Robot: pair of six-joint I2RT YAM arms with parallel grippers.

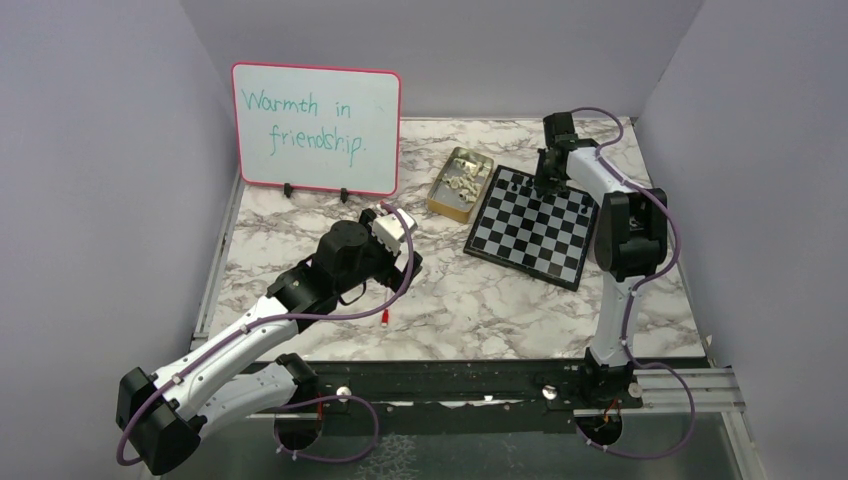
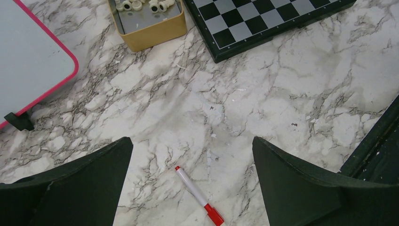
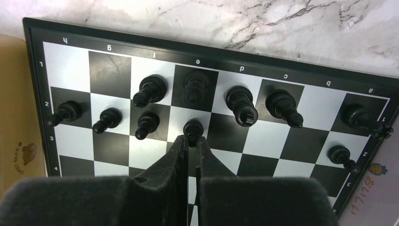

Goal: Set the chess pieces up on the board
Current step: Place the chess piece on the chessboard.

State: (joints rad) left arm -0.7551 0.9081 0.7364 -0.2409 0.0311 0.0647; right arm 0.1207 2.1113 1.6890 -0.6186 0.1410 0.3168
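The board (image 1: 540, 232) lies at the right of the marble table. Several black chess pieces (image 3: 241, 102) stand in its two far rows, with pawns (image 3: 107, 117) in the second. My right gripper (image 3: 192, 139) is over that end of the board (image 3: 141, 47), shut on a black pawn (image 3: 193, 127) in line with the other pawns; whether the pawn touches the square I cannot tell. The cream pieces (image 2: 141, 4) lie in a yellow tin (image 1: 460, 182) left of the board. My left gripper (image 2: 192, 141) hangs open over bare marble, holding nothing.
A pink-framed whiteboard (image 1: 316, 128) with green writing stands at the back left. A red-capped white marker (image 2: 197, 194) lies on the marble under the left gripper. A black rail (image 1: 450, 380) runs along the table's near edge. Grey walls close in both sides.
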